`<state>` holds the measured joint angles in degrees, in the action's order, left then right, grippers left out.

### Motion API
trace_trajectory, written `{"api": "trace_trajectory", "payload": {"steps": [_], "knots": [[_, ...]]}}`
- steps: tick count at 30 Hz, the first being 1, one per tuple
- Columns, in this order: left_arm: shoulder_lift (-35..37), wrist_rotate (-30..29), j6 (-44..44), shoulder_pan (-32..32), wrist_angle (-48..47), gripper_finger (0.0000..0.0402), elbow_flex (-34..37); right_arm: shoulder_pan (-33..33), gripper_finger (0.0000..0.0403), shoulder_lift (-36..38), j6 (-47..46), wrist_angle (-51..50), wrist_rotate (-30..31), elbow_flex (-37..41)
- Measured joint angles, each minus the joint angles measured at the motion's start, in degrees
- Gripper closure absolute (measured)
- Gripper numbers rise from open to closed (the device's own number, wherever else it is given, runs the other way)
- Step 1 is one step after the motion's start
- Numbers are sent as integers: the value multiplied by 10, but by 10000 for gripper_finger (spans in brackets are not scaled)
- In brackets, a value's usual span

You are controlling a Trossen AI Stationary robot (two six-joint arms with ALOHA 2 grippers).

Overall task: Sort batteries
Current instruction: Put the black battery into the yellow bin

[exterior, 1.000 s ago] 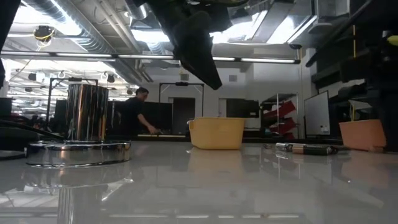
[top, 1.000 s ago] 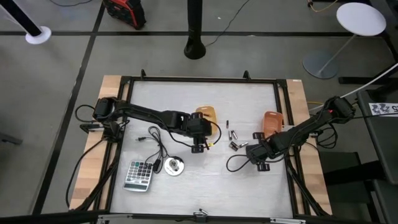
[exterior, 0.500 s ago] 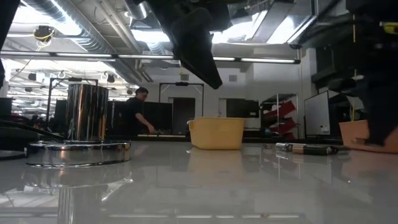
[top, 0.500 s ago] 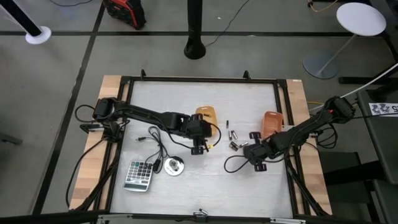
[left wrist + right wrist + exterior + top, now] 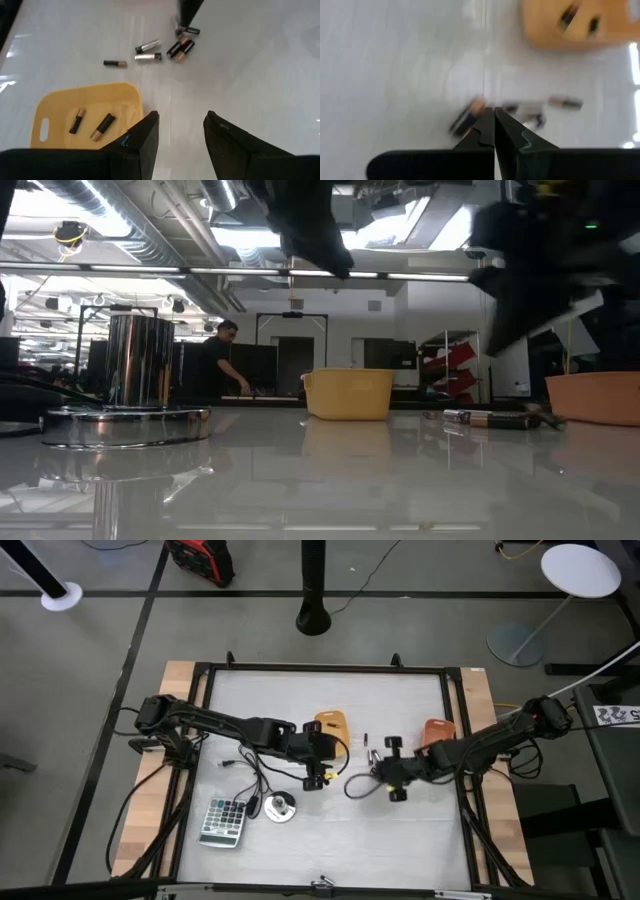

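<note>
Several small batteries (image 5: 148, 57) lie loose on the white table between the two trays; they also show in the low view (image 5: 490, 418). Two more batteries (image 5: 102, 126) lie flat in the yellow tray (image 5: 60, 107). My left gripper (image 5: 180, 131) hangs open and empty above the table, beside the yellow tray (image 5: 333, 725). My right gripper (image 5: 494, 119) is shut and hovers over the loose batteries (image 5: 466, 120) with its tip (image 5: 187, 12) well above them. In the low view it stays clear of the table.
An orange tray (image 5: 437, 732) stands at the right, close behind my right arm. A calculator (image 5: 223, 822) and a round disc with a cable (image 5: 278, 807) lie near the table's front left. A person moves in the room beyond the table (image 5: 222, 360).
My right gripper, shut throughout, has swung toward the table's left and far edge, from in front of the orange tray to over the loose batteries, turning as it went. My left gripper has risen a little and stayed open.
</note>
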<state>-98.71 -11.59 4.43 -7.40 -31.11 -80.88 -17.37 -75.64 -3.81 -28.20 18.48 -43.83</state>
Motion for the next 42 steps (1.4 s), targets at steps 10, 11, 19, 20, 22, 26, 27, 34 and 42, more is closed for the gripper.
{"api": "trace_trajectory", "payload": {"steps": [10, 11, 19, 20, 22, 26, 27, 34, 42], "knots": [[-3, 0, 14, -20, 9, 257, 0, 61, 402, 1, 42, 11, -90, -1], [-10, 0, 21, -21, 12, 257, 0, 59, 402, 3, 42, -5, -108, -2], [-52, 1, 11, -21, 70, 257, 0, -9, 402, 9, 17, -189, -163, -47], [-54, 1, 11, -21, 68, 257, 0, -18, 402, 9, 7, -205, -175, -45], [-54, 0, 12, -21, 63, 257, 0, -35, 402, 9, -7, -236, -193, -39], [-54, 0, 12, -21, 66, 257, 0, -62, 385, 9, -30, -265, -201, -27], [-54, 0, 12, -21, 66, 257, 0, -66, 375, 9, -38, -271, -201, -24], [-54, 0, 16, -21, 66, 257, 0, -86, 289, 9, -48, -319, -233, 18], [-54, 0, 16, -21, 65, 257, 0, -119, 256, 4, -44, -308, -236, 53]]}}
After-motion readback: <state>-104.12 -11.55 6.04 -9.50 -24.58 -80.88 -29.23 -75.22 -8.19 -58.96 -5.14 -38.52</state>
